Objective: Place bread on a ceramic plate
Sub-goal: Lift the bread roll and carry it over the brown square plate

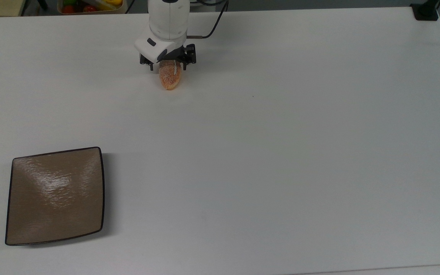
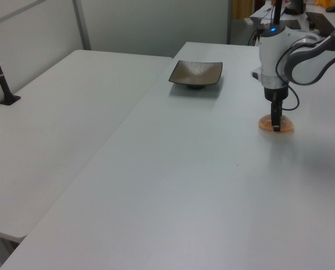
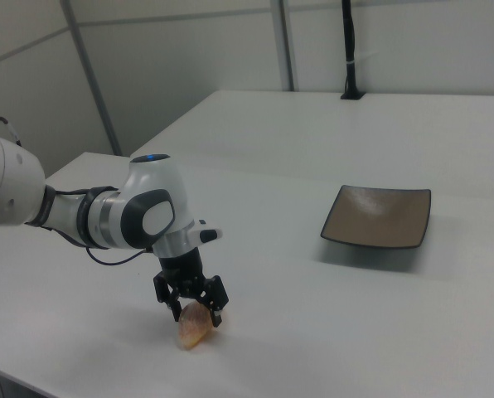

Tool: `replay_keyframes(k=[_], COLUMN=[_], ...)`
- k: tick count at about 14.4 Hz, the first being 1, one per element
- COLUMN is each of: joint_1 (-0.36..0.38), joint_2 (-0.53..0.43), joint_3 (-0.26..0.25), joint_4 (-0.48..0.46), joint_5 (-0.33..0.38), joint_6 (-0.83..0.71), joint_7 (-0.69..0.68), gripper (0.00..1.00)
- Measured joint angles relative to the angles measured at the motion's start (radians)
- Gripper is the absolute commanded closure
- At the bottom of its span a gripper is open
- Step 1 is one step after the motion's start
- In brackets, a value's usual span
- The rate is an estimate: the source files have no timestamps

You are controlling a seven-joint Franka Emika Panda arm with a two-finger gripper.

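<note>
Step in hand: grasp bread (image 1: 170, 78). Advice: seat fingers low on both long flanks, squeeze gently, then lift straight up. Pincer (image 1: 167, 68) spread, fingers straddling bread's far end in top view, not pinching yet. Bread flat on table (image 1: 266, 152). Ceramic plate (image 1: 55, 195) well apart, bare, toward top view's lower left.

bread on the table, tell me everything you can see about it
The bread is a small oval roll, orange-tan with a speckled, crumb-like surface and a thin white stripe on top. It lies flat on the white table, long axis running away from the arm in the top view. The end effector is lowered over its far end, one finger on each side, not visibly closed. The near end sticks out uncovered. It sits far from the ceramic plate, which is bare.
</note>
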Motion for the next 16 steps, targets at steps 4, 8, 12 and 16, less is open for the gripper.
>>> replay_keyframes(k=[4, 8, 12, 16], joint_1=[-0.013, -0.035, -0.070, -0.135], joint_2=[0.008, 0.007, -0.010, -0.022], joint_3=[0.001, 0.002, 0.002, 0.003], joint_4=[-0.002, 0.002, 0.087, 0.255], joint_5=[-0.028, -0.028, -0.028, 0.038], joint_6=[0.001, 0.001, -0.073, -0.195], joint_7=[-0.010, -0.014, -0.014, -0.079], gripper=[0.65, 0.78, 0.80, 0.79])
